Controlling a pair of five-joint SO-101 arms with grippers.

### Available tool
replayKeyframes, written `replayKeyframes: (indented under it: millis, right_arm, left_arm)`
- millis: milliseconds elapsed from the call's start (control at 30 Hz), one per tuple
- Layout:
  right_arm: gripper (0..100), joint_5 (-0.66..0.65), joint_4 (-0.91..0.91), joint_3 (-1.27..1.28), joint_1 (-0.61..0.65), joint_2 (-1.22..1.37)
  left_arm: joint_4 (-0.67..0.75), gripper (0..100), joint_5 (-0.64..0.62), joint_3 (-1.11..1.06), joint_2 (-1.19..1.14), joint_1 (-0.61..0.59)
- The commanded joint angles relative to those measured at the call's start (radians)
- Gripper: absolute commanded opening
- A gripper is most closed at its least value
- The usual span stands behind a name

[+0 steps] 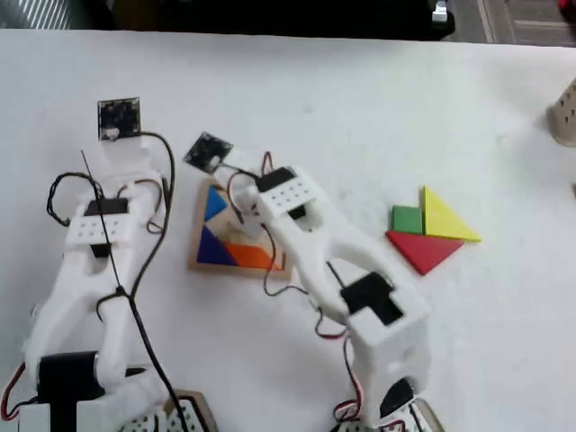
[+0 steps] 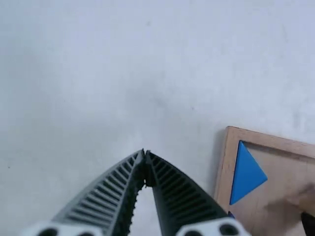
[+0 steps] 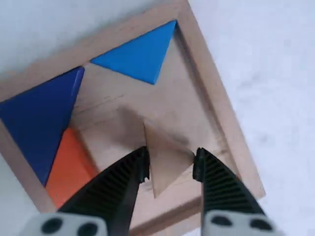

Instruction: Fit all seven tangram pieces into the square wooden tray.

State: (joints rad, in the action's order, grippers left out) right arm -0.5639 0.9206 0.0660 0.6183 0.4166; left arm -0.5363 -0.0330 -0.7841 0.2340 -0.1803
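**White worktop [image 1: 360,108], one piece held over the square wooden tray [image 3: 221,108]**

Your left end effector [image 2: 145,162] sits closed and empty above bare worktop, just beside the tray's corner. It is probably parked there to leave the other arm room.

Your right end effector [image 3: 171,160] is clamped narrow on a pale wooden triangle [image 3: 165,169], held over the tray's open floor. I judge this is so you can turn it and seat it against the pieces already in. Whether it touches the floor you cannot tell.

Beside it lie an orange piece [image 3: 69,162] and a dark blue triangle [image 3: 39,118], touching each other. A light blue triangle [image 3: 140,54] sits at the wall beyond.

Well apart from the tray, a green square [image 1: 407,219], a yellow triangle [image 1: 444,216] and a red triangle [image 1: 423,249] wait clustered together.
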Motion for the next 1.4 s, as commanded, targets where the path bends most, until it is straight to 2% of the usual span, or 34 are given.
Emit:
replayKeyframes:
  millis: [0,67,167,300,433,500,633,800,967,1100,1367]
  right_arm:
    - [25.1,-0.051,0.079,-0.143,0.03,0.041]
    - [27.3,-0.051,0.151,-0.204,0.033,0.054]
    - [24.8,-0.025,0.309,-0.302,0.018,0.033]
    - [21.4,0.12,0.461,-0.364,-0.071,-0.085]
    - [16.4,0.235,0.503,-0.272,-0.182,-0.185]
    - [11.1,0.285,0.479,-0.192,-0.223,-0.232]
    - [4.6,0.304,0.4,-0.006,-0.303,-0.357]
    - [4.0,0.292,0.243,0.299,-0.394,-0.555]
    - [1.7,0.206,0.056,0.666,-0.499,-0.829]
    - [1.9,0.215,-0.064,0.936,-0.607,-1.043]
    - [1.8,0.203,-0.081,1.162,-0.803,-1.322]
  left_arm:
    - [0.021,2,0.002,0.032,0.004,-0.008]
    - [0.021,2,0.003,0.032,0.004,-0.007]
    - [0.023,2,0.005,0.034,0.004,-0.001]
    - [0.023,2,0.006,0.032,0.004,0.002]
    - [0.023,2,0.006,0.031,0.004,0.002]
    - [0.023,2,0.006,0.031,0.004,0.002]
    - [0.023,2,0.006,0.029,0.004,0.004]
    - [0.021,2,0.006,0.028,0.004,0.004]
    - [0.012,2,0.006,0.026,0.004,0.031]
    - [-0.015,2,0.006,0.026,0.01,0.05]
    - [-0.015,2,0.006,0.026,0.004,0.116]
